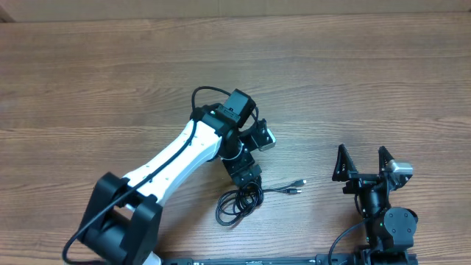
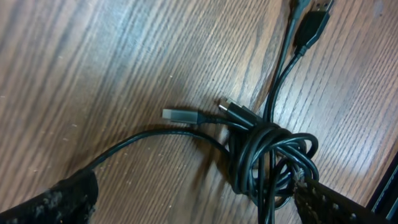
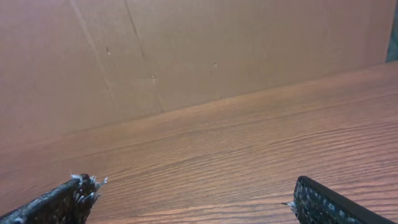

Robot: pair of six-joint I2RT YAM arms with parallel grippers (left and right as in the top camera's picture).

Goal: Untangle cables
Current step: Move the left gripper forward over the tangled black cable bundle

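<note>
Fingers (image 2: 62, 199) wide over knotted cables (image 2: 264, 158)

Left gripper (image 2: 196, 183) gapes, cables lying between its fingers, off-centre. Right gripper (image 1: 362, 156) also gapes, empty, well apart. Cables look light, floppy, slick; pinch by the loose silvery plug (image 2: 180, 115), not the knot.

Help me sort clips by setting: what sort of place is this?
Likely a robotics lab bench: a wood-grain table, a left arm and right arm over it, and a plain cardboard wall behind.

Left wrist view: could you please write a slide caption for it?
Open left tool hovers over the knotted black cables on the wooden table.
</note>
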